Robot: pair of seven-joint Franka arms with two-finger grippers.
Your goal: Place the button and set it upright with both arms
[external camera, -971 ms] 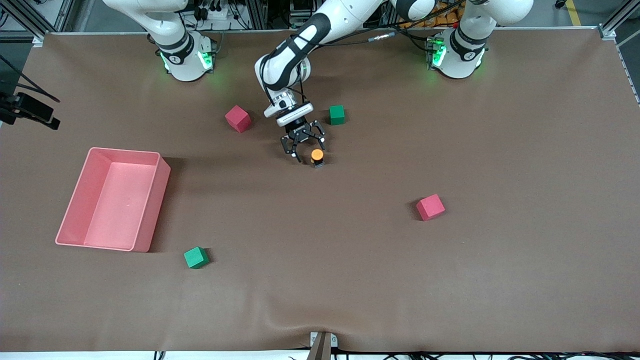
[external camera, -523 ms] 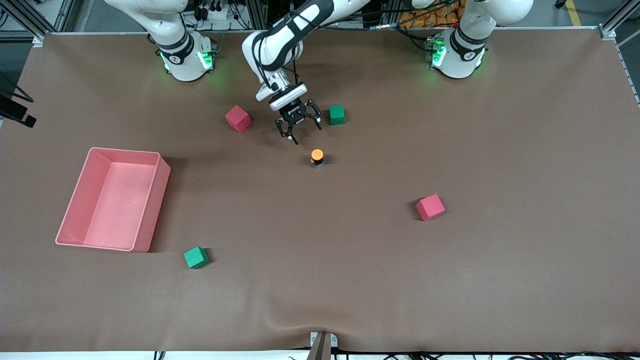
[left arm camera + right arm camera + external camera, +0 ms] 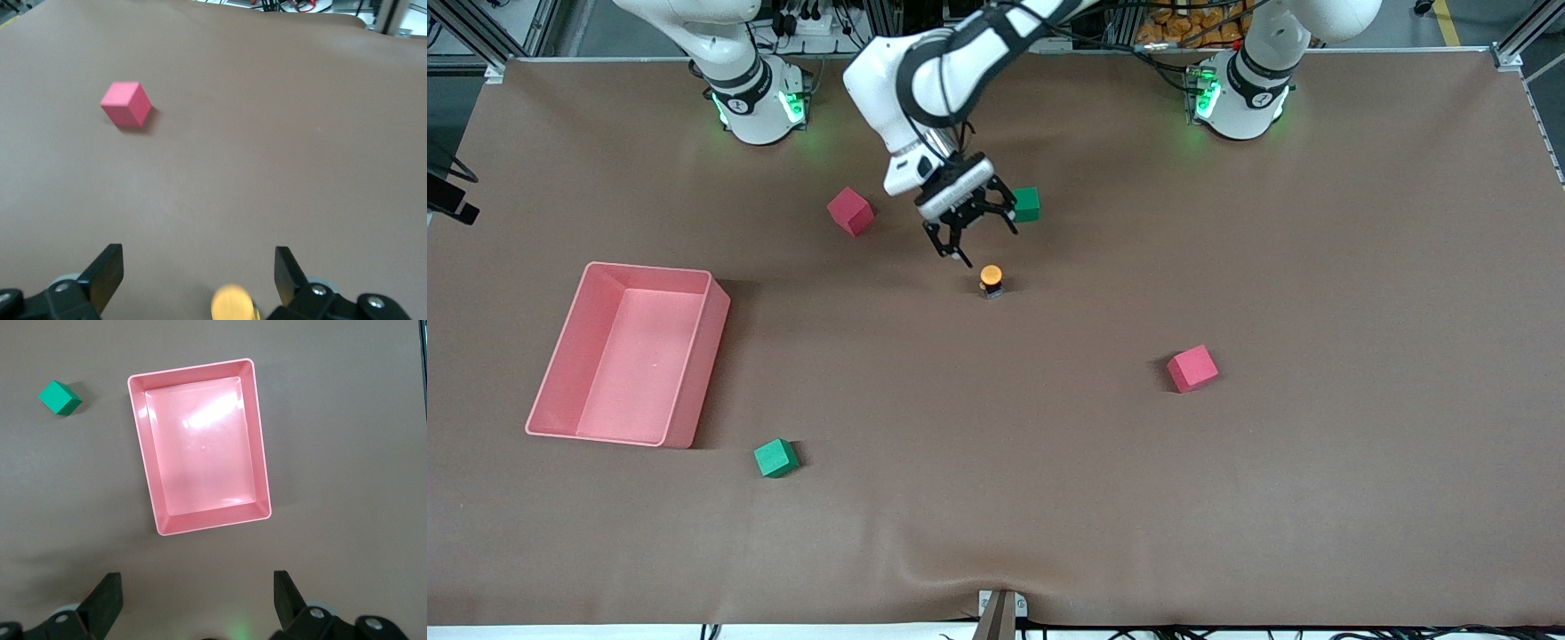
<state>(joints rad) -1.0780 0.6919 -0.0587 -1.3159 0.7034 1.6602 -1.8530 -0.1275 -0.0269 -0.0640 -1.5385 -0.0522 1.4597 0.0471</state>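
The button (image 3: 991,279) stood upright on the brown table (image 3: 1227,498), orange cap up, free of any grip. Well above it hung the left gripper (image 3: 969,229), fingers spread wide and holding nothing, over the cloth between a red cube (image 3: 850,211) and a green cube (image 3: 1027,204). The right gripper (image 3: 193,600) was high over the pink tray (image 3: 263,493), fingers also wide and empty, that arm waiting.
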